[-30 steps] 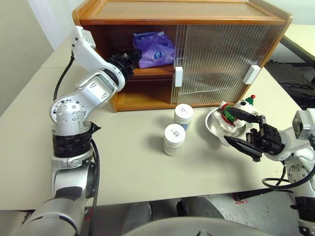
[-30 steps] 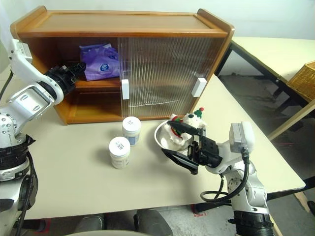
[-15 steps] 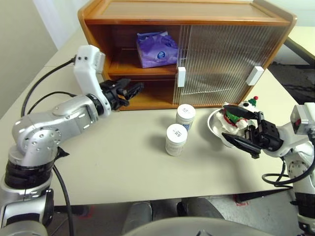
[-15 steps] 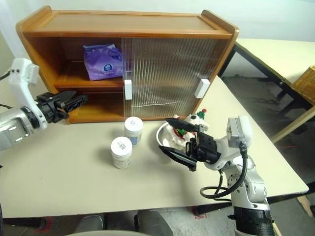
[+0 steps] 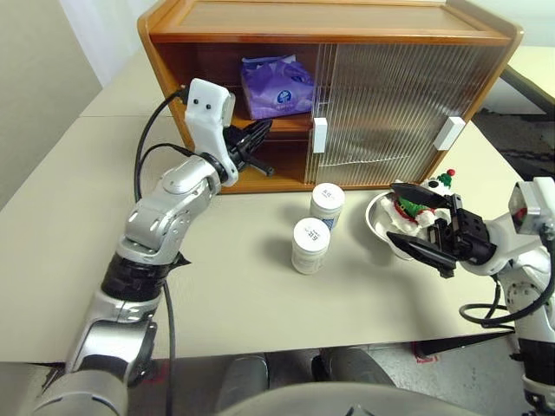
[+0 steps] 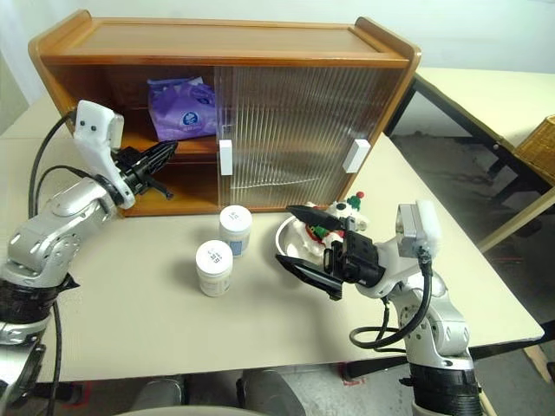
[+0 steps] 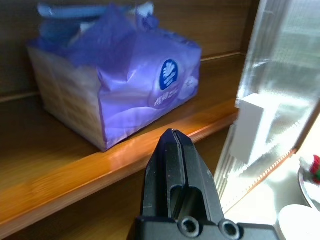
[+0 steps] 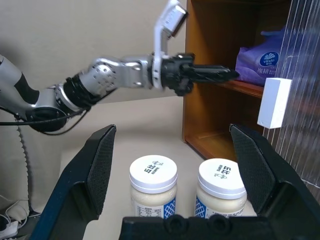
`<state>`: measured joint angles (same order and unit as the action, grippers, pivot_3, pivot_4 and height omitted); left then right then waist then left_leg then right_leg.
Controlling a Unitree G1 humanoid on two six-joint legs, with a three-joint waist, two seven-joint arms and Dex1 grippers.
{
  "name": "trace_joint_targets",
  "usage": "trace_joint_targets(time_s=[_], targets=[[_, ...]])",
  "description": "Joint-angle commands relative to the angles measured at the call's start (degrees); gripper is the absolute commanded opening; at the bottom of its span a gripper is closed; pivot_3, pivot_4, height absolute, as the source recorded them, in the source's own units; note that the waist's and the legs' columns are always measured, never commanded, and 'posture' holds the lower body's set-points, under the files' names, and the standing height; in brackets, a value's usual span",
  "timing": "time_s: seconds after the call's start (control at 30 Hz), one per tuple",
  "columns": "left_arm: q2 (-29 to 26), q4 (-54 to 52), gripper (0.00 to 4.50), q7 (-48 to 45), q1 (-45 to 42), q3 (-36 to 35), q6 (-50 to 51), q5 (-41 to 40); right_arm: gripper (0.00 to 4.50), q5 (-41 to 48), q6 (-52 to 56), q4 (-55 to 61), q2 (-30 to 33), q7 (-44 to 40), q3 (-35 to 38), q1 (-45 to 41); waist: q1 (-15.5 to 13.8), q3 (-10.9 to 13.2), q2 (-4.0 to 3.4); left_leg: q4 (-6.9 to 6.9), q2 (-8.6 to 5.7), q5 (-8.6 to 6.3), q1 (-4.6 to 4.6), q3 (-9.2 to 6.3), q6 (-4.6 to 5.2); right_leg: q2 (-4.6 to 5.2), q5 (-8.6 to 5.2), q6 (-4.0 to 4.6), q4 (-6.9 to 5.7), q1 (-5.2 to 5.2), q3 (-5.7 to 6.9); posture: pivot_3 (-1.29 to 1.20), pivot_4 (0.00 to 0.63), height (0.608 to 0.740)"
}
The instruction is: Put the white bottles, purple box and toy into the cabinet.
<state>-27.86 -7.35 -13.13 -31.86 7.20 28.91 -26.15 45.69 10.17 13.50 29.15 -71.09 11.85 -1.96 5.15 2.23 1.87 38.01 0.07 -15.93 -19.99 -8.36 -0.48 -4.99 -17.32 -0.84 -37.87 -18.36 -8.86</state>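
Observation:
The purple box [image 5: 277,87] lies on the upper shelf of the cabinet [image 5: 329,35], in its open left half, and fills much of the left wrist view [image 7: 120,90]. My left gripper [image 5: 258,134] is shut and empty, pointing level at the shelf's front edge just short of the box. Two white bottles [image 5: 327,204] [image 5: 310,245] stand upright on the table in front of the cabinet. The toy [image 5: 416,206] sits in a steel bowl [image 5: 380,227] to their right. My right gripper [image 5: 390,210] is open beside the bowl, with nothing between its fingers.
The ribbed sliding doors with white handles [image 5: 317,134] [image 5: 447,132] cover the cabinet's right half. The lower left shelf [image 5: 269,173] is open. A second table [image 6: 486,95] and a wicker basket [image 6: 538,143] stand off to the right. Bare tabletop [image 5: 225,286] lies in front of the bottles.
My left gripper has risen to the upper shelf's front edge, leaving the purple box there, has shut and rolled over. The right gripper has stayed put.

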Motion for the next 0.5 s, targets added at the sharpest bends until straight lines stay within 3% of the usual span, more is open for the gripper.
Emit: trace_joint_targets(time_s=[0.03,0.23,0.5], targets=[[1.67,5.96,0.01,-1.23,-2.53,0.22,-2.5,5.1,4.5,0.37,0.41,1.5,0.13,0.52,-0.04,0.77,0.03,-0.01,0.01,0.0,0.0,0.0,-0.01,0.0,0.0,0.0,-0.01,-0.03,0.0,-0.01,0.0,-0.16,0.026,0.74],[3.24,12.4,0.01,1.66,-6.36,-1.9,-3.46,12.13,4.5,0.12,0.2,2.11,-0.45,1.52,-0.47,1.32,0.51,-0.01,0.01,0.03,-0.02,0.01,0.02,0.03,0.03,0.0,-0.08,-0.29,0.01,0.05,0.0,-0.18,0.025,0.74],[5.28,12.04,0.01,1.2,-6.58,-4.8,-3.88,14.88,4.5,-0.22,-0.01,1.87,-1.02,1.54,-0.94,1.51,1.05,-0.02,0.02,0.04,-0.05,0.02,0.02,0.06,0.05,0.0,-0.1,-0.36,0.03,0.07,0.0,-0.17,0.029,0.74]])
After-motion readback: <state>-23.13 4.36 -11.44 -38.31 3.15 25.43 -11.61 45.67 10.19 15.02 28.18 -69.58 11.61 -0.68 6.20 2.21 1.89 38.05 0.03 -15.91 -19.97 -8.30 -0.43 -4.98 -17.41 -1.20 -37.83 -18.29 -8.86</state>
